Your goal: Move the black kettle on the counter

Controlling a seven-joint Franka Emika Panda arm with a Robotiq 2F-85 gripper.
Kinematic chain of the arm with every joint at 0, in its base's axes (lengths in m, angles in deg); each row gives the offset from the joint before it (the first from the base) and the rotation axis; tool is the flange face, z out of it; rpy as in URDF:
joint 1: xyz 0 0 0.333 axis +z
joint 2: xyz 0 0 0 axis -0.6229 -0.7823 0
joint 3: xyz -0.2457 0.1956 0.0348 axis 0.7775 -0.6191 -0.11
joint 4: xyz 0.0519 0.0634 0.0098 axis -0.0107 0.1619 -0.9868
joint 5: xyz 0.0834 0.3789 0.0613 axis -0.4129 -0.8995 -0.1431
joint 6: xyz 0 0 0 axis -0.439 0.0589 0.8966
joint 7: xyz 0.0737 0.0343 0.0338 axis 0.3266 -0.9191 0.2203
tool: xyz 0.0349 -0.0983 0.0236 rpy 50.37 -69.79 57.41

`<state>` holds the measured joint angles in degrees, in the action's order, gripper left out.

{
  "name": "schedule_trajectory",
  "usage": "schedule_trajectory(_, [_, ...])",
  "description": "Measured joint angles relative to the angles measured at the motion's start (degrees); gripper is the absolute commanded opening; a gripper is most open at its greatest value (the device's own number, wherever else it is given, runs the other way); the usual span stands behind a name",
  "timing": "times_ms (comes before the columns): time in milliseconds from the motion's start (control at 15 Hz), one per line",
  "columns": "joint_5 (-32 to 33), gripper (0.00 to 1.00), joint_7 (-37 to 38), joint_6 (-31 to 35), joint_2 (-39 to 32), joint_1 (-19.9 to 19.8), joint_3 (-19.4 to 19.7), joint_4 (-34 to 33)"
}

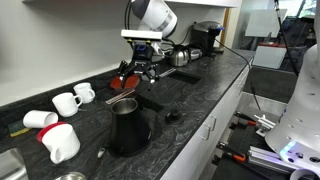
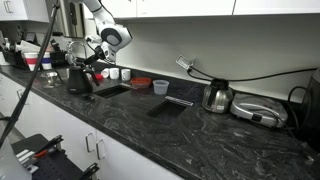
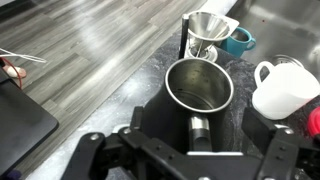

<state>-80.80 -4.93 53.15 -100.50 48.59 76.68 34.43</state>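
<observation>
The black kettle (image 1: 128,125) stands upright on the counter (image 1: 205,100), lid off, its steel-lined mouth open to the wrist view. The gripper (image 1: 135,74) hangs above and just behind it, apart from it. Its fingers (image 3: 88,150) are spread wide at either side of the wrist view, grasping nothing.

On the wall side the kettle is hemmed in: white mugs (image 1: 66,101) stand and lie near it, and in the wrist view one white mug (image 3: 282,90) sits just beside its body. A strip of bare stone separates the kettle from the straight front edge, with wood floor showing past that edge.

Along the counter the room is better — a long stretch, with the kettle's lid and two rectangular cutouts in it, runs from the kettle toward the steel pot (image 1: 181,57) and the black coffee machine (image 1: 207,36), both well apart from it. In an exterior view a red bowl (image 2: 140,82) and a clear plastic cup (image 2: 161,87) stand near the back wall, leaving the front half of the worktop mostly open.
</observation>
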Motion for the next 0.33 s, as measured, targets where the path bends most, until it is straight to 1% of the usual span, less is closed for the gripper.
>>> schedule_trajectory(133, [0.0, 1.0, 0.0, -1.1, 1.62, -0.44, 0.26, 1.37])
schedule_trajectory(333, [0.0, 1.0, 0.0, -1.1, 1.64, -0.44, 0.24, 1.71])
